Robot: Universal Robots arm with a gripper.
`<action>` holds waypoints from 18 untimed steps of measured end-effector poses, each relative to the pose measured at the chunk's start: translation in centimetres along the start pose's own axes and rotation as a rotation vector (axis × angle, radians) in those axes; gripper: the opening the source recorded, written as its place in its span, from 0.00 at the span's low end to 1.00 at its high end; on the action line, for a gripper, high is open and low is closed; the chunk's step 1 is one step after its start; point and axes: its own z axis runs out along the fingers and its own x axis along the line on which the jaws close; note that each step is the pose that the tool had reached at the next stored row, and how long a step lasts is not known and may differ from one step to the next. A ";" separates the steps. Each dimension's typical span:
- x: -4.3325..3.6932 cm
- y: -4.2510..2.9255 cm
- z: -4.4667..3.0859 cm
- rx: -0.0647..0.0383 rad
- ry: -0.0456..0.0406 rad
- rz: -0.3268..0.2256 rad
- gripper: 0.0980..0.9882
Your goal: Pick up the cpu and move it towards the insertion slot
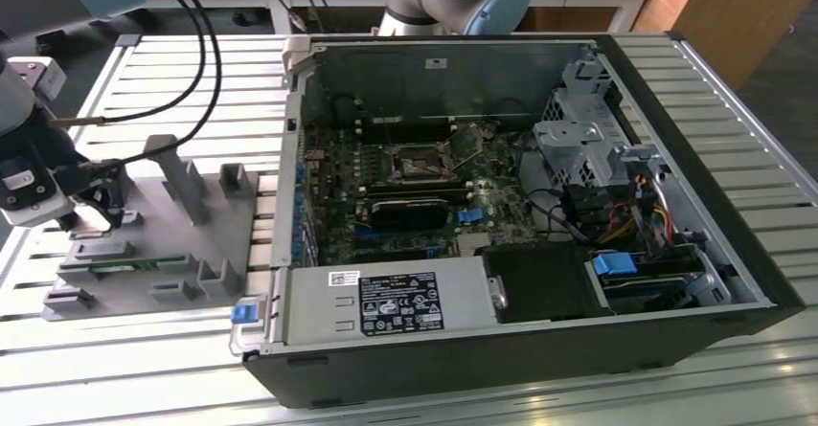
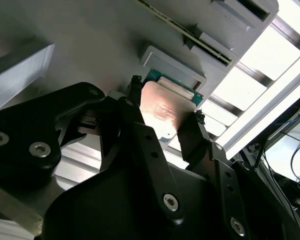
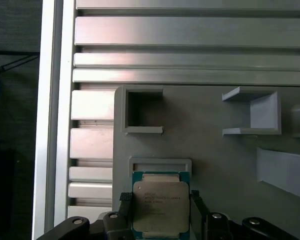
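Observation:
The cpu is a flat square chip with a silvery top and a green rim. It sits between the two black fingertips of my gripper, which press on its opposite edges just over the grey fixture plate. In the exterior view the gripper hangs over that plate's left end, far from the computer case. The insertion slot is a square silvery socket with a dark centre on the motherboard, inside the open case.
The grey fixture plate carries upright holders and a thin green memory stick. The open black case has tall walls, a power supply box and loose cables. Black cables hang over the slatted table.

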 end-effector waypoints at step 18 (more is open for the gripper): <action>0.05 0.09 -1.59 0.000 0.0000 0.000 0.50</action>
